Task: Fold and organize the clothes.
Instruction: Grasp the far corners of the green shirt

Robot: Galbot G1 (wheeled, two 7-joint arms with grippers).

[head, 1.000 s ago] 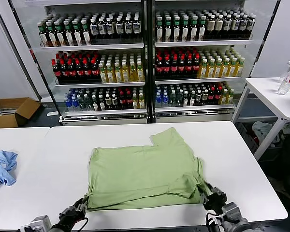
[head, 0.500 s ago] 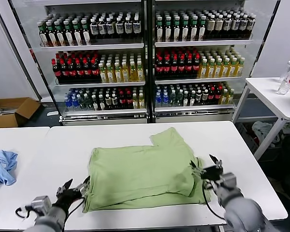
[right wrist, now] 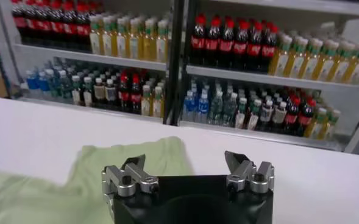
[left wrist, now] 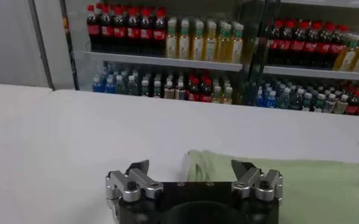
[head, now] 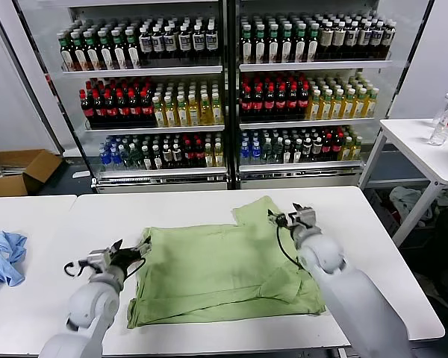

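- The light green shirt (head: 224, 270) lay flat on the white counter (head: 373, 253), partly folded, its bulk in the middle of the counter and its front hem close to the near edge.
- One sleeve (head: 257, 212) stuck out toward the counter's far edge; a folded flap (head: 284, 282) lay on top near the shirt's right front corner.
- The left end effector (head: 129, 252) hovered at the shirt's left edge, its fingers spread apart and gripping nothing; in the left wrist view the left end effector (left wrist: 194, 176) showed open jaws with the green cloth (left wrist: 325, 182) lying beyond them.
- The right end effector (head: 290, 216) hung over the counter just beside the far sleeve, on the shirt's right, its fingers likewise apart and empty; in the right wrist view its two fingertips (right wrist: 235, 163) stood wide with the sleeve (right wrist: 136, 159) past them.
- A crumpled light blue cloth (head: 4, 257) rested on the neighbouring counter (head: 30, 216) to the left, well apart from the shirt.
- Behind the counter stood glass-fronted coolers (head: 224, 89) filled with rows of bottles.
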